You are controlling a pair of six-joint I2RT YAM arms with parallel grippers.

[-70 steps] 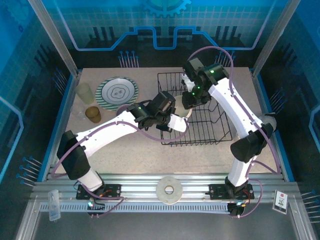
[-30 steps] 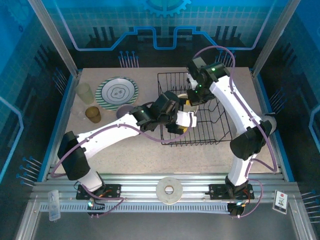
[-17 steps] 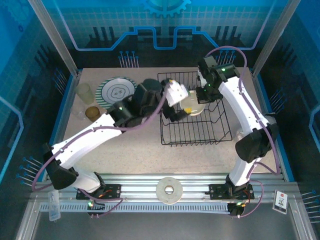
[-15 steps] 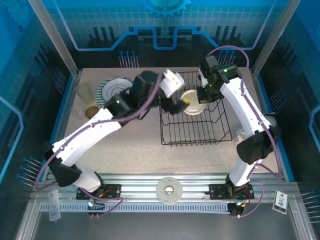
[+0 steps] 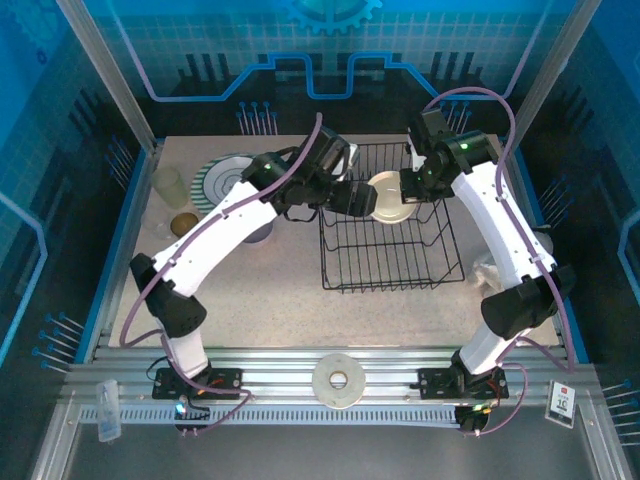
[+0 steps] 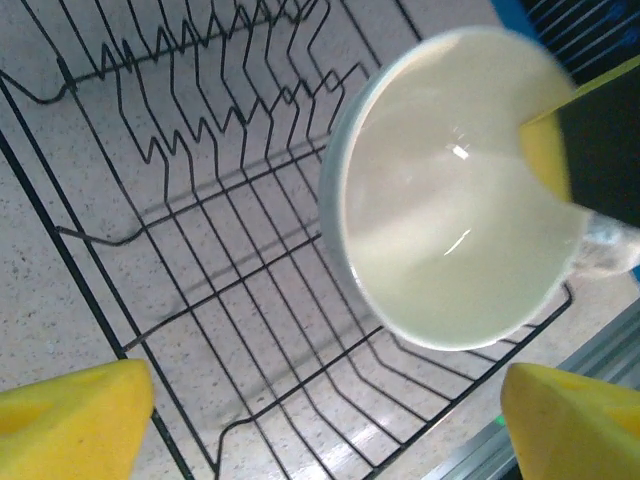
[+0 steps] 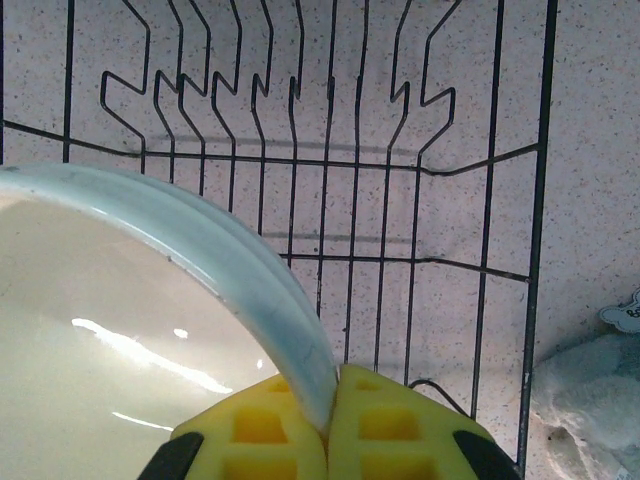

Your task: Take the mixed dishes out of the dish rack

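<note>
Above the black wire dish rack hangs a cream bowl, its rim pinched by my shut right gripper. The right wrist view has that rim clamped between the yellow pads of the right gripper. My left gripper is just left of the bowl, open, not touching it. In the left wrist view the bowl floats over the rack wires, beyond the left gripper. A green-and-white striped plate, a pale tumbler, a small brown cup and a lavender cup stand on the table to the left.
A soft white cloth lump lies right of the rack, also at the right wrist view's lower right as a white cloth. A white ring-shaped disc rests on the front rail. The left arm crosses over the plate and lavender cup.
My left arm swung up from the rack's front left to its back left, beside the bowl. My right gripper carried the bowl slightly up and back.
</note>
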